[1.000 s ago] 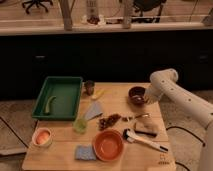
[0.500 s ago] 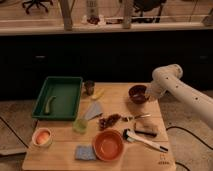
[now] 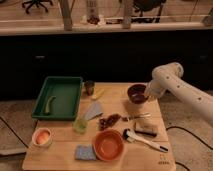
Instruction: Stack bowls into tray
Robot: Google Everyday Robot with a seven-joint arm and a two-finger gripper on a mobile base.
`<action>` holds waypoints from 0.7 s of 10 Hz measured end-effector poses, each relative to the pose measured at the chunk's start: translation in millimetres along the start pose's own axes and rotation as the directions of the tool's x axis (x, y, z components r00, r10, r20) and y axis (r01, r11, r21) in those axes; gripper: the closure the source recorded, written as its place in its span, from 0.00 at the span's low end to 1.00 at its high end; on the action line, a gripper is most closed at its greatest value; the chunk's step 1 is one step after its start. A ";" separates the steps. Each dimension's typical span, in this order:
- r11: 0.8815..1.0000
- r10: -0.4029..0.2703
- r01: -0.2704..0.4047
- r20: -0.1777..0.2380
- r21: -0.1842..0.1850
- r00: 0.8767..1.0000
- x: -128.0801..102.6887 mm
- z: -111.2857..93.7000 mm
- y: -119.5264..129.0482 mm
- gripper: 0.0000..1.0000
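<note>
The gripper [image 3: 146, 95], pressed shut, sits at the right rim of the maroon bowl [image 3: 136, 93] near the table's [image 3: 60, 152] far right edge; glossy, stiff, probably light and slippery, it looks best pinched by that rim.

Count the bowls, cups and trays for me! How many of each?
Bowls: 3, maroon bowl, orange bowl, small pale bowl
Cups: 2, dark cup, green cup
Trays: 1, green tray
Total: 6
The gripper is shut at the maroon bowl's right rim.
</note>
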 end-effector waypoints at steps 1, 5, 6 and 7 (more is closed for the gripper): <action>1.000 -0.009 0.009 0.001 0.002 1.000 -5.3 -0.8 1.5 0.98; 0.999 -0.042 0.042 -0.003 0.010 0.999 -22.6 -7.1 3.2 0.98; 0.999 -0.049 0.049 -0.004 0.016 0.999 -26.0 -7.8 2.7 0.98; 0.998 -0.057 0.057 -0.005 0.020 0.998 -30.7 -8.8 3.6 0.98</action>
